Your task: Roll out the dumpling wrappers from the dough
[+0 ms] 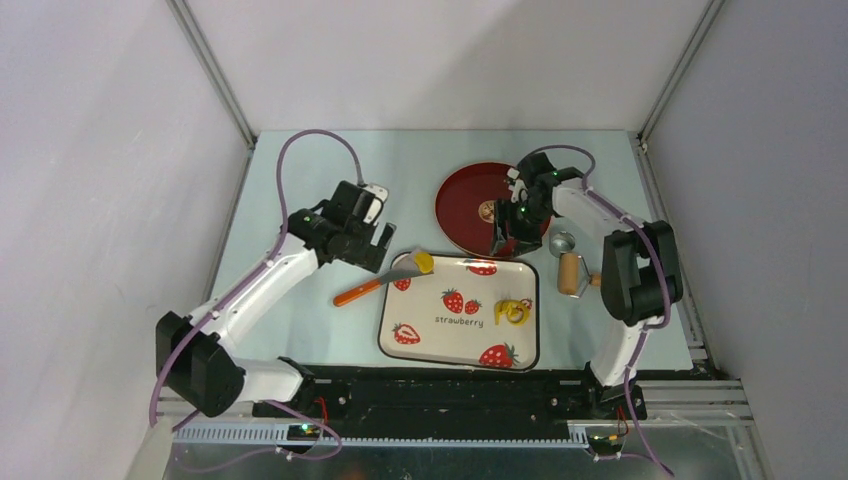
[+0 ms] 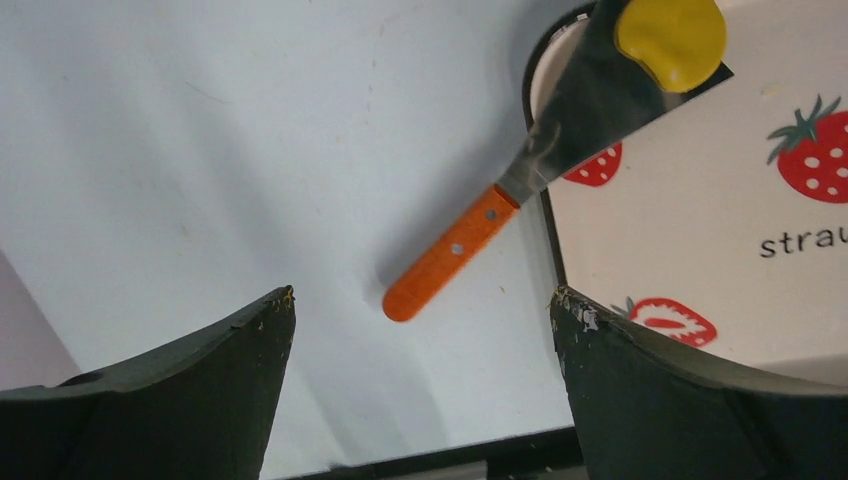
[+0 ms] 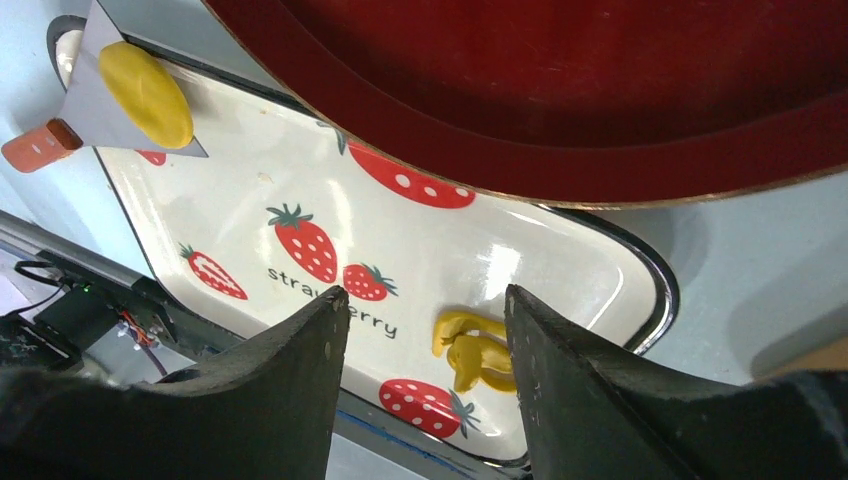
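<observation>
Left arm, right arm: white links, black joints, purple cables; green lights, perhaps LEDs.

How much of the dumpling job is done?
Done: one round dumpling wrapper is cut, lying on the spatula blade at the tray's corner. In hand: nothing; the left hand and right hand are both open. Left: the red plate holds no wrapper yet, so moving it there probably comes next. The leftover dough lies on the tray.
</observation>
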